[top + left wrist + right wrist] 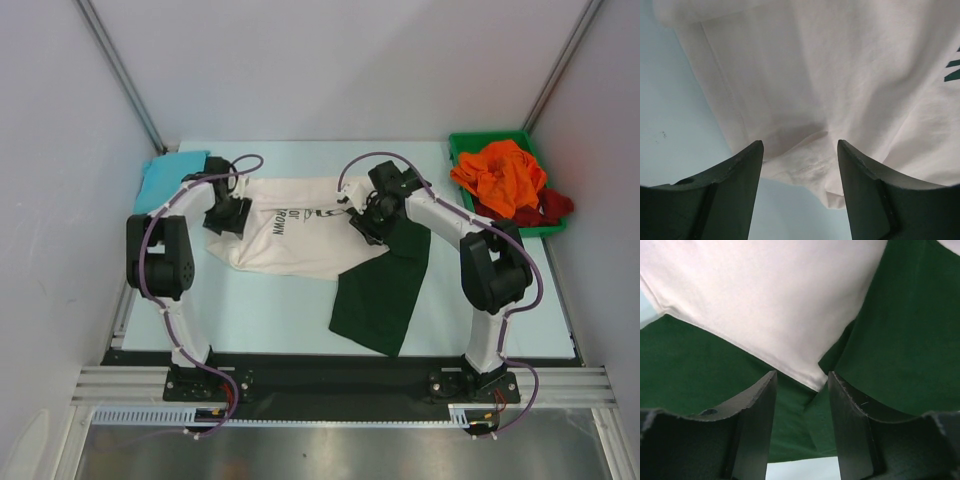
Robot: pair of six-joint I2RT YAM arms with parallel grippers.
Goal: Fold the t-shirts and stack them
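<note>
The table carries the cream shirt spread loose across its middle, its dark green sleeve trailing toward 5 o'clock. I judge it not yet folded. At 2 o'clock the green bin holds the orange shirt and dark red shirt heaped, both waiting. The teal shirt at 10 o'clock lies flat, perhaps folded. My left tool straddles the cream hem, jaws wide, gripping nothing. My right tool, partly open, straddles the cream-green seam, nothing pinched.

My work surface is pale blue, enclosed by 3 plain white walls with 2 grey corner struts.
</note>
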